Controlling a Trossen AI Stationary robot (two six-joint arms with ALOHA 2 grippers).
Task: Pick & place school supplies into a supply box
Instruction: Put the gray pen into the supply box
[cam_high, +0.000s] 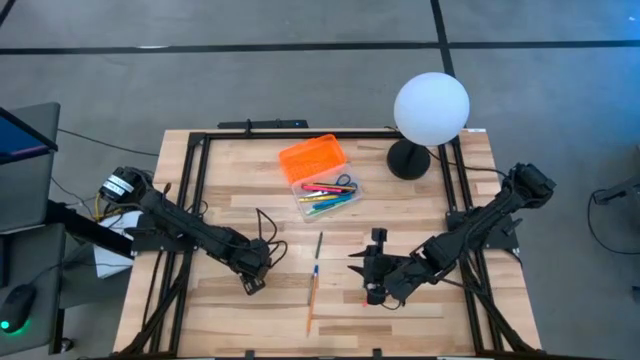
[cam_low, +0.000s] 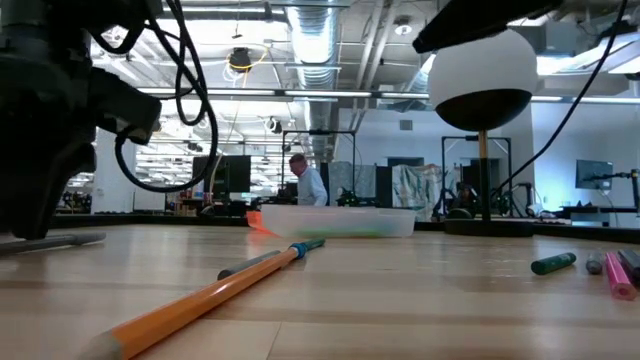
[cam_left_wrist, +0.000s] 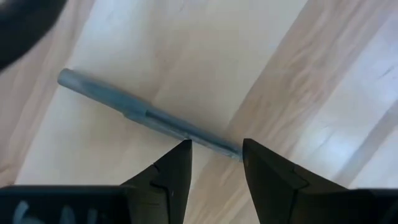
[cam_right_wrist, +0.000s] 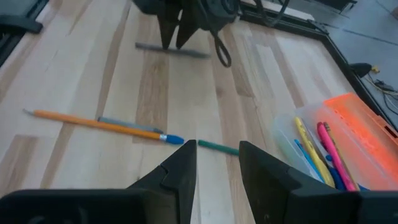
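The supply box (cam_high: 330, 198) is a clear case lying open on the table, with several coloured pens and blue-handled scissors inside; its orange lid (cam_high: 312, 158) lies beside it. My left gripper (cam_left_wrist: 214, 149) is open and points down over a grey pen (cam_left_wrist: 134, 112) lying flat on the table, its fingertips standing either side of one end. My right gripper (cam_right_wrist: 216, 155) hovers open near the table's middle. Ahead of it lie a green pen (cam_right_wrist: 217, 147) and an orange pencil (cam_right_wrist: 93, 122). The right wrist view also shows the left gripper (cam_right_wrist: 174, 37) over the grey pen (cam_right_wrist: 199, 53).
A white globe lamp (cam_high: 430, 108) on a black base stands at the far right of the table. A green marker (cam_low: 553, 263) and a pink one (cam_low: 615, 272) lie on the right in the low view. A black frame (cam_high: 195, 190) borders the table. A person (cam_low: 305, 185) stands in the room beyond.
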